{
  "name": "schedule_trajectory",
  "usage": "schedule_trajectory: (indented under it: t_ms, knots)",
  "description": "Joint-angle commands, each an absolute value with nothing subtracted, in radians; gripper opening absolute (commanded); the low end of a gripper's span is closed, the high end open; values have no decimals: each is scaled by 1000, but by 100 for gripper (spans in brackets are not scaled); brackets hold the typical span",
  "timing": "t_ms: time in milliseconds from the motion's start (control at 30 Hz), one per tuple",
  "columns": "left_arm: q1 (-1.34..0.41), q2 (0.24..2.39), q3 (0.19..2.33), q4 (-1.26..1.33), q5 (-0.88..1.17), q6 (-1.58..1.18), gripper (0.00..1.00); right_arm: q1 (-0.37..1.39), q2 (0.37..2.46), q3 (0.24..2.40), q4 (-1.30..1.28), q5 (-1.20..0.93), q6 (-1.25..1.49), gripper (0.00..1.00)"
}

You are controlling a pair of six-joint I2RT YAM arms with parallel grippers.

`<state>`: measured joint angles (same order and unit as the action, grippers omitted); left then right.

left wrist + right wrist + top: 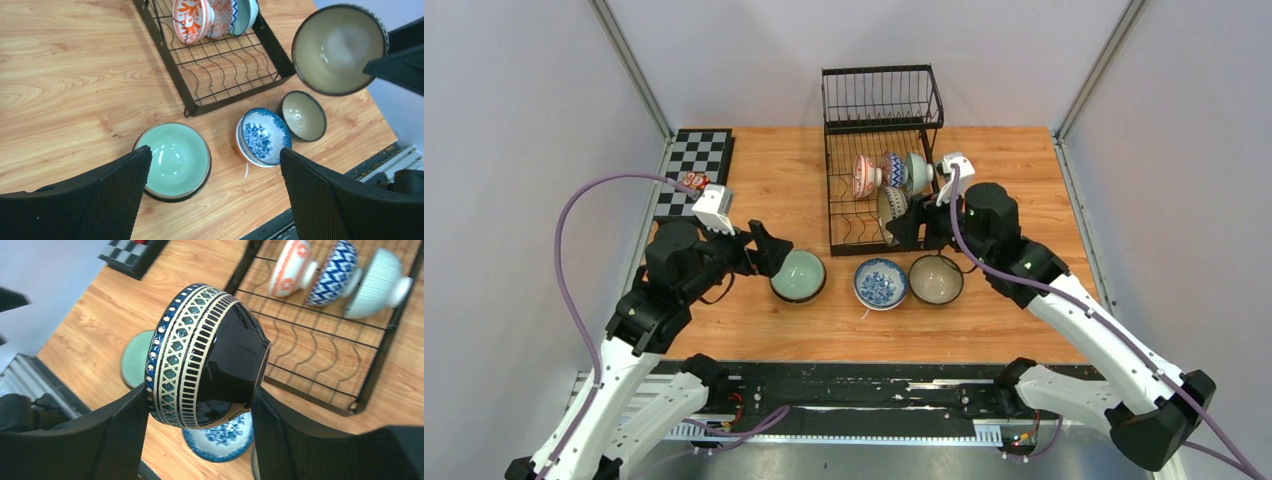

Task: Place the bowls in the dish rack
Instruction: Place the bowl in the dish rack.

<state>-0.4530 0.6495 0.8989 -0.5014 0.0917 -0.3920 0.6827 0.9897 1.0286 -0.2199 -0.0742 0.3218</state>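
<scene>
Right claw (197, 401) is gripping tilted patterned bowl (210, 350); any slip risks dropping it onto blue bowl (220, 442) below. Left claw (215, 152) is hanging open.

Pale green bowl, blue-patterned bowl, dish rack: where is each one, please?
pale green bowl (175, 160), left wrist view, on its glazed inside.
blue-patterned bowl (262, 136), left wrist view, on its patterned inside.
dish rack (165, 57), left wrist view, on its left frame rail.
</scene>
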Motion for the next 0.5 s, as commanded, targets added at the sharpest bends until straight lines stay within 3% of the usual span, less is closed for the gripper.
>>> schedule_trajectory:
  t_ms: [0, 467]
  knots:
    - [-449, 620, 935, -625, 50, -316, 100, 594, 1020, 1097, -246, -86, 248, 3]
    - [-450, 541, 847, -670, 66, -293, 100, 456, 1219, 1182, -322, -23, 119, 3]
